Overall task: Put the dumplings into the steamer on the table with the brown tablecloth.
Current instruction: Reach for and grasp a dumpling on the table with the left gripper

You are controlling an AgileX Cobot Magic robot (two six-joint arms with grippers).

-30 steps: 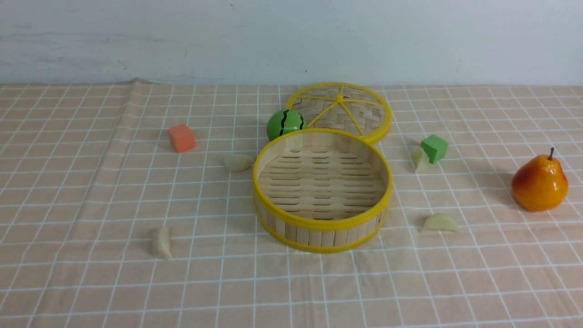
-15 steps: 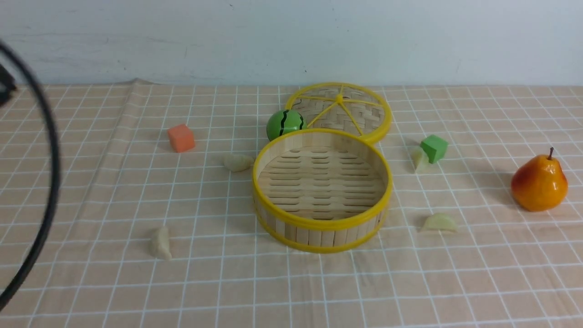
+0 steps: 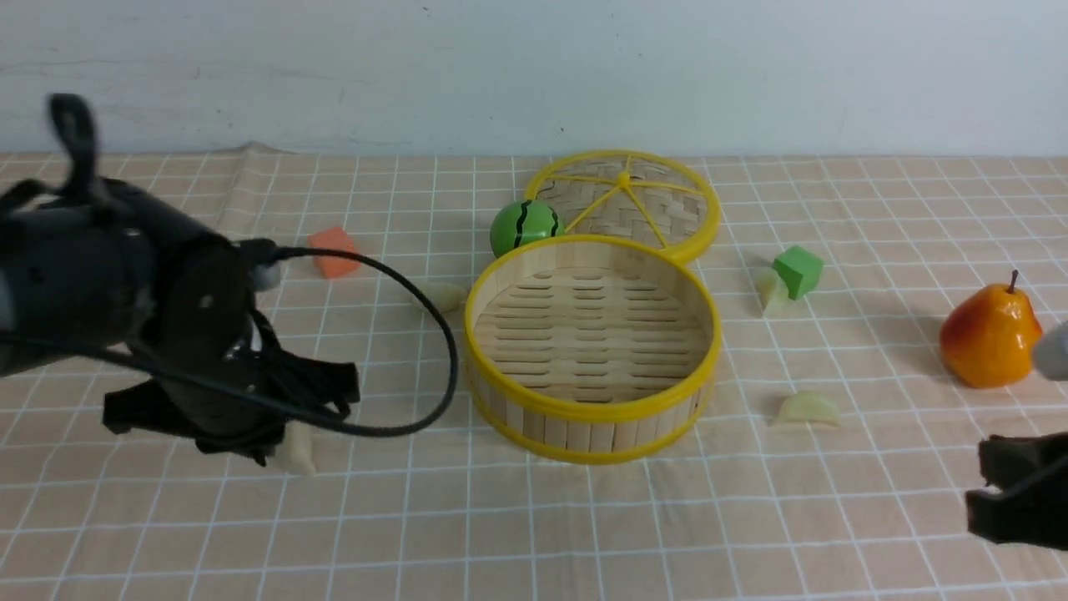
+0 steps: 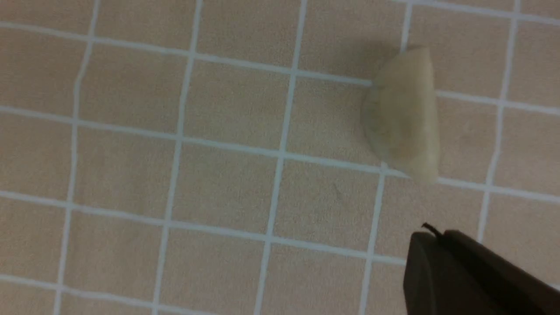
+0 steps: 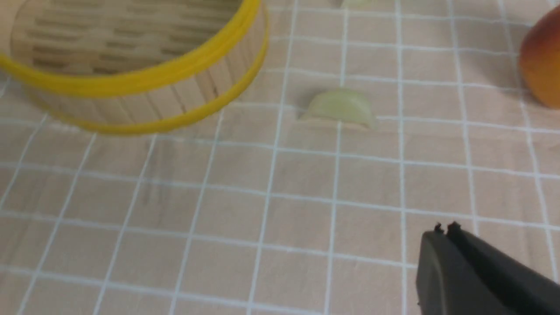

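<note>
Both arms came into front view since 1 s ago: left arm [image 3: 125,284] w/ black cable [image 3: 434,334] low over near-left dumpling [image 3: 302,455], right arm [image 3: 1022,497] at near-right edge. All dumplings lie on worktop's brown tablecloth [image 3: 584,517], outside steamer [image 3: 584,417]: mid-left dumpling [image 3: 446,294] beside its wall, far-right dumpling [image 3: 769,290] just beside green cube [image 3: 798,271], near-right dumpling [image 3: 808,409]. L wrist: left jaws closed, empty, near near-left dumpling, not touching. R wrist: right jaws closed, empty, apart from near-right dumpling.
</note>
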